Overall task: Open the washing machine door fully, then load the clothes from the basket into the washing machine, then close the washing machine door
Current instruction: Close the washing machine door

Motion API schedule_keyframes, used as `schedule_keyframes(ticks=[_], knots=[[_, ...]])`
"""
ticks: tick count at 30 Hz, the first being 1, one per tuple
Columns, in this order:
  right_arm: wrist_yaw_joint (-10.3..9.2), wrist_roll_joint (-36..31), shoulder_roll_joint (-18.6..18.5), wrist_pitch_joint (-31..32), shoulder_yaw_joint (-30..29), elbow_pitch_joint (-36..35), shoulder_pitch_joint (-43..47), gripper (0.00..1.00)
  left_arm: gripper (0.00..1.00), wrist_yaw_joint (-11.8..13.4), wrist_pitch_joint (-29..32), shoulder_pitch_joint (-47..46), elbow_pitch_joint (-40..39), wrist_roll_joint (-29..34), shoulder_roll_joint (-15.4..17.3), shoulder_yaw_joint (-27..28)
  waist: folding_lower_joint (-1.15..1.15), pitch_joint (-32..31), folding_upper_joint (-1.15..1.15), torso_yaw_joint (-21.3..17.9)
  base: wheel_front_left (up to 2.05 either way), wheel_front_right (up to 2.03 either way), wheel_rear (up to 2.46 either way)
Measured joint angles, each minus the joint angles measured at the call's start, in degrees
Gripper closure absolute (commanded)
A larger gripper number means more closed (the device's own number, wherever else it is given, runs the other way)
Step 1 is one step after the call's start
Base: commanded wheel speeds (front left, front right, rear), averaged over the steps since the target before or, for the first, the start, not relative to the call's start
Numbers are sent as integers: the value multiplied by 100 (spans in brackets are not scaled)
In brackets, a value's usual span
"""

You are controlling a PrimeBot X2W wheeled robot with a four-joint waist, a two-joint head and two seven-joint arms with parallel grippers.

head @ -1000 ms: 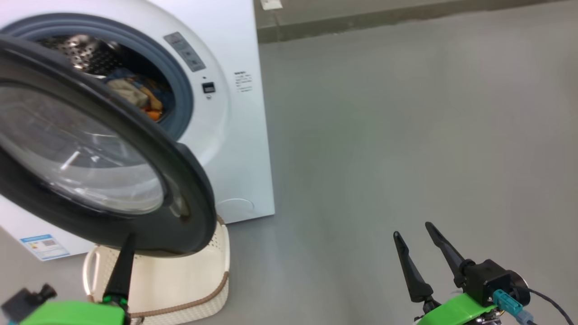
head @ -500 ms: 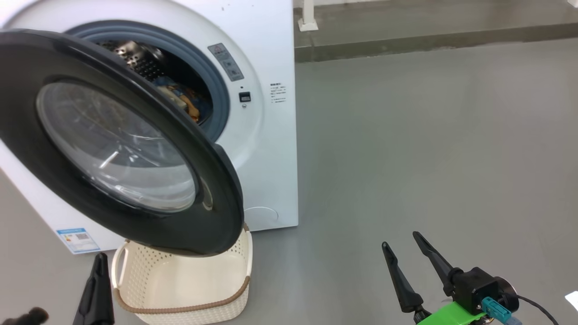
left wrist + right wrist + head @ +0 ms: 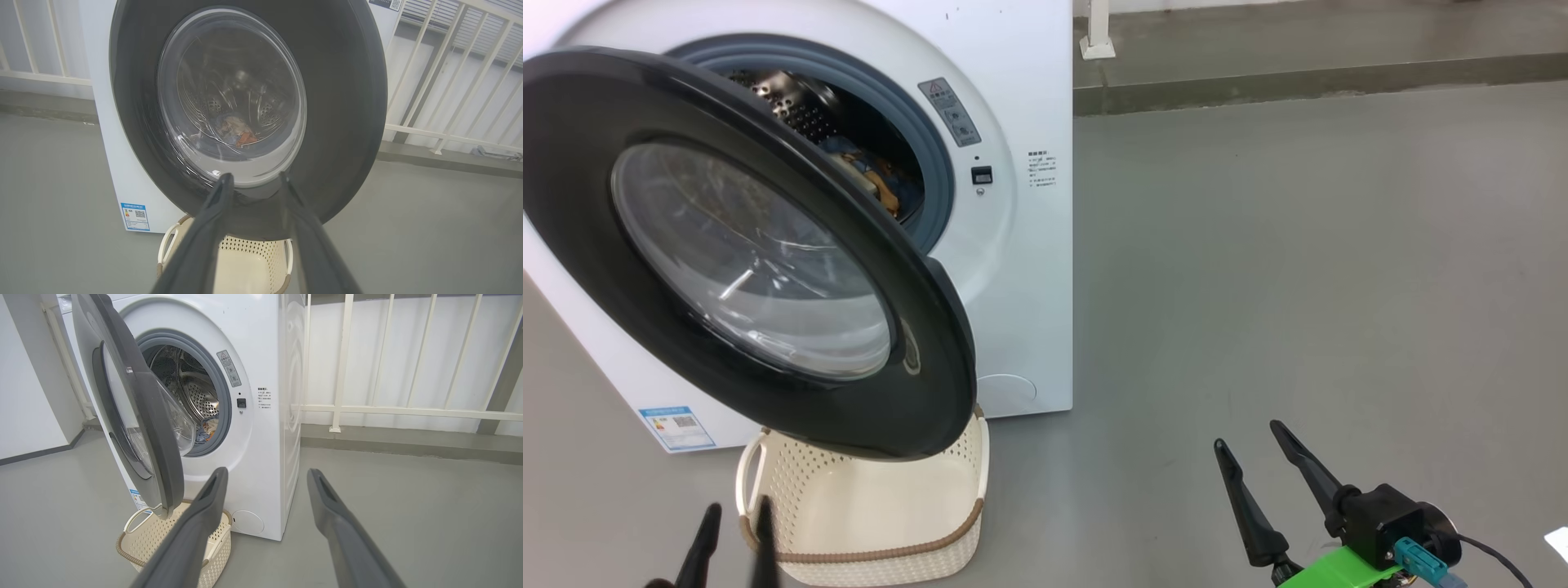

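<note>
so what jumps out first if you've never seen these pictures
The big round black-rimmed door with bulging glass hangs part open at the left of the head view, before the white washing machine. Behind it, a few clothes lie in the drum, and a cream basket, empty where it shows, sits on the floor under the door's lower edge.

Your right tool point(image 3: 266, 473) rises from the bottom edge, fingers spread apart. Left of centre, the washing machine door point(image 3: 163, 457) stands ajar before the washing machine point(image 3: 261, 355). Clothes point(image 3: 206, 430) lie in the drum. The basket point(image 3: 159, 535) sits at lower left, beneath the door.
</note>
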Motion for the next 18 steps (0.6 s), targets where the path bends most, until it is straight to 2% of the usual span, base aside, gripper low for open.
schedule_keyframes(ticks=[13, 18], knots=[[0, 25, 1, 0, -60, 1, 0, 0, 0, 0, 0, -1, 345, -142, 5, -196, 0, 6, 0, -23, 0, 0, 0], [0, 25, 5, 0, -298, -26, 0, 0, 0, 0, 0, -2, 378, -163, 11, -236, 0, 21, 0, -11, 0, 0, 0]])
